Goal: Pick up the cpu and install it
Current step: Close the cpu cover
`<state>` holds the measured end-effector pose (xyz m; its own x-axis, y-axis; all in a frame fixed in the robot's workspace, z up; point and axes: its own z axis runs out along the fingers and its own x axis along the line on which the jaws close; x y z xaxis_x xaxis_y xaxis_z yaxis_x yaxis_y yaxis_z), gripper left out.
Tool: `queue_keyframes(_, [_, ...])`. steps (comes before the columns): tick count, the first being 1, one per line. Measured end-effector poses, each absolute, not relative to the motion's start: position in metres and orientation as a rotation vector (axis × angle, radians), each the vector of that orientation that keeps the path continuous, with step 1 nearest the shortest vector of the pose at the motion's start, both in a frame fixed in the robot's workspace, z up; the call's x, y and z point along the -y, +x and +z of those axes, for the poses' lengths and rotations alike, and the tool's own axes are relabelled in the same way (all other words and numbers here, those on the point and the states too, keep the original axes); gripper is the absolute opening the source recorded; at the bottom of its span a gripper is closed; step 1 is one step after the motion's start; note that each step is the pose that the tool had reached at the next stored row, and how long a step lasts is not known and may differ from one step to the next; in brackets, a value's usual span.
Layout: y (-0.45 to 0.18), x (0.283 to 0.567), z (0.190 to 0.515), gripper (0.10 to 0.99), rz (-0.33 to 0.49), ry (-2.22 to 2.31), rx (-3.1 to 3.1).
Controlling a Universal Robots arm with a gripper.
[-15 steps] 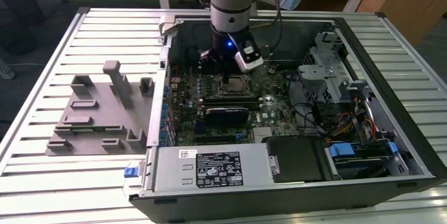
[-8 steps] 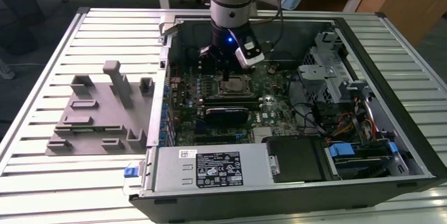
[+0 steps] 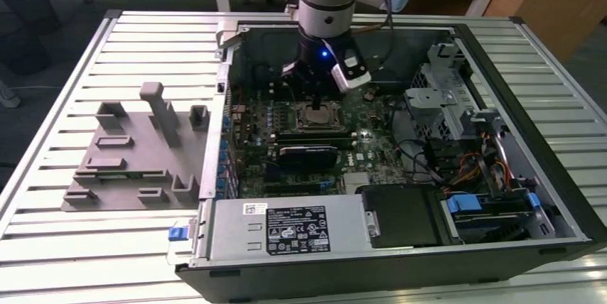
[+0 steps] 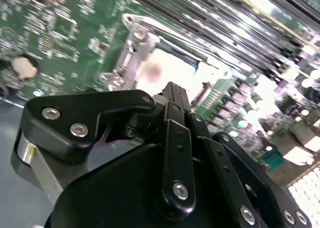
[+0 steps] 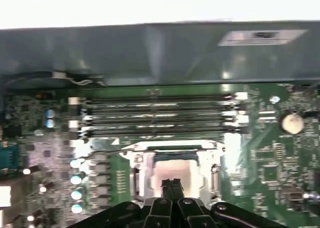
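Observation:
The cpu (image 3: 320, 115) lies flat inside the metal socket frame (image 3: 297, 123) on the motherboard, in the open computer case. Its silvery top shows in both wrist views (image 5: 172, 169) (image 4: 167, 68). My gripper (image 3: 314, 96) hangs straight above it, just over its top face. In both wrist views the black fingers (image 5: 168, 187) are pressed together with nothing between them, their tips (image 4: 172, 90) over the middle of the cpu. I cannot tell whether they touch it.
A grey slotted fixture (image 3: 133, 155) lies on the slatted table at the exterior view's left. Inside the case are memory slots (image 5: 160, 115), a coin cell (image 5: 291, 122), a power supply (image 3: 284, 229) and a drive cage (image 3: 446, 84). The case wall (image 5: 150, 53) rises behind the slots.

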<state>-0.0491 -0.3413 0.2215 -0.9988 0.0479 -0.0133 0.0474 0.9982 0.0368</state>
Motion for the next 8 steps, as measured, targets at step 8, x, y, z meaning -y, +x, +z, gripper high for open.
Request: queue_keyframes(8, [-0.0438,0.3413,0.2264,0.106,0.057,0.075,-3.126])
